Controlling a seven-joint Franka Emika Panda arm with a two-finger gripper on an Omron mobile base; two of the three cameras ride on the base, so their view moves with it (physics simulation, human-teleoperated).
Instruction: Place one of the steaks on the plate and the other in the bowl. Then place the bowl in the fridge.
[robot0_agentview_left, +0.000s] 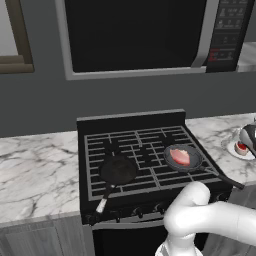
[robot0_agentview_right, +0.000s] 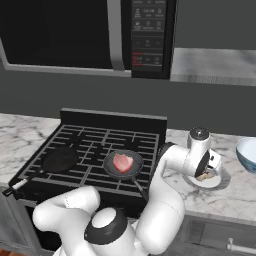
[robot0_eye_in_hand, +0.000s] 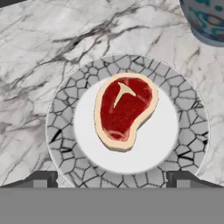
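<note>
- Steaks first: the red-centred steak with the cream fat rim lies flat on the plate, a little toward 11 o'clock of the plate's middle in the hand view.
- Pale pink steak sits in the frying pan on the stove; a second pan, bare, is at 9 o'clock of it.
- The bowl stands on the marble counter at 1 o'clock of the plate in the hand view, apart from it.
- The gripper hangs directly over the plate, finger tips spread wide, nothing between them.
- Judged: the plate half looks done; the pink cut is left for the bowl.
- Handling, as a guess: raw meat is light, soft and slick, and will sag. Pinch the pink cut across its narrow width at the middle, pressing down to the pan floor.
- The bowl looks rigid; its rim wall seems the natural hold.
</note>
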